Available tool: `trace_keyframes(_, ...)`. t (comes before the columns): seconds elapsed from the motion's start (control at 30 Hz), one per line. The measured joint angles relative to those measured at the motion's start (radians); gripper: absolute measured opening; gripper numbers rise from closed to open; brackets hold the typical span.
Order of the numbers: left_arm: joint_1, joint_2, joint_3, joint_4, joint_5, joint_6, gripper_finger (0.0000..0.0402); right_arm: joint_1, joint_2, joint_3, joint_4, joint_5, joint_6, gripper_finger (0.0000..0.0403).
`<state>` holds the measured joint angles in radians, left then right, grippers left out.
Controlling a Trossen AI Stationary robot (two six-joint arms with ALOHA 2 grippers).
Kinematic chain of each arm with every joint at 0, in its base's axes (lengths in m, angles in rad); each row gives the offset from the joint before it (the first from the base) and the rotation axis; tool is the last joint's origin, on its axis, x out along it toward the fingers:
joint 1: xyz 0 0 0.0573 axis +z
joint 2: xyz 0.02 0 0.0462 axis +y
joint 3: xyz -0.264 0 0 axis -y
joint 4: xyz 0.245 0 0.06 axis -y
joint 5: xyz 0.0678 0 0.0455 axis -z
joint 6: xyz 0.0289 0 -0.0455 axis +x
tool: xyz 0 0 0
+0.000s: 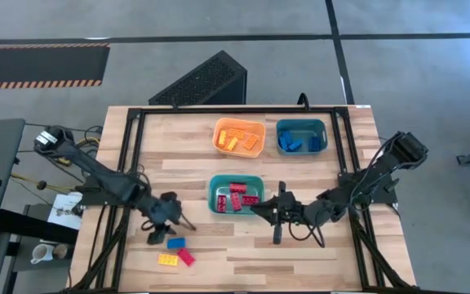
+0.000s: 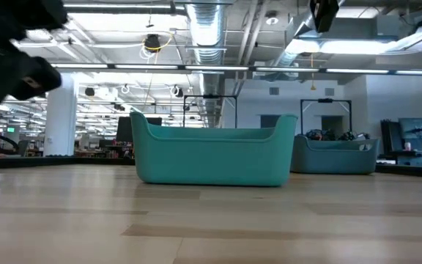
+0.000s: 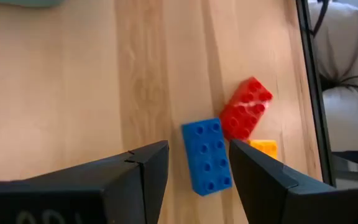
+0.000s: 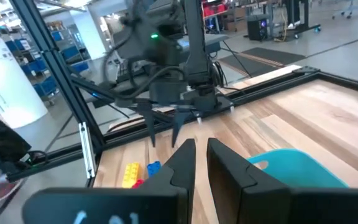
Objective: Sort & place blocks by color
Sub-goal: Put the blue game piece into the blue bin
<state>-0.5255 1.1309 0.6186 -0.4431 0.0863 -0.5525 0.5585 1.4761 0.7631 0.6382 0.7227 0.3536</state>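
Most blocks already sit sorted in the three bins, with only a blue block, a red one and a yellow one left on the table, where the left gripper hangs released over the blue and the right gripper, empty and a little apart, waits beside the nearest bin.

Little toy blocks, some sorted and some still loose on the table.

Three loose blocks lie flat, studs up, close together near the table's front left: a blue block, a red block tilted and touching its corner, and a yellow block peeking out beside them. The other blocks sit in bins. Red blocks lie jumbled in the middle bin. Some yellow-orange blocks lie in the orange bin at the back. Blue blocks lie in the back right bin and are hard to count.
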Motion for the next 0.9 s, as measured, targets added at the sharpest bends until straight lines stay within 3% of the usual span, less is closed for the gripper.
trace_keyframes(0.33, -0.19, 0.0, 0.0, 0.054, -0.162, -0.144, 0.0158, -0.012, 0.0, 0.0, 0.0, 0.0, 0.039, 0.0063)
trace_keyframes(0.57, -0.24, 0.003, 0.0, 0.088, -0.287, -0.172, 0.0216, -0.012, 0.0, 0.0, 0.044, 0.0, 0.032, 0.0063)
trace_keyframes(0.77, -0.24, 0.086, -0.001, 0.141, -0.277, -0.208, 0.0288, -0.01, 0.0, 0.0, 0.045, 0.005, 0.03, 0.0063)
trace_keyframes(0.9, -0.245, 0.178, 0.0, 0.225, -0.229, -0.193, 0.0309, -0.01, 0.0, 0.0, 0.047, 0.008, 0.03, 0.0063)
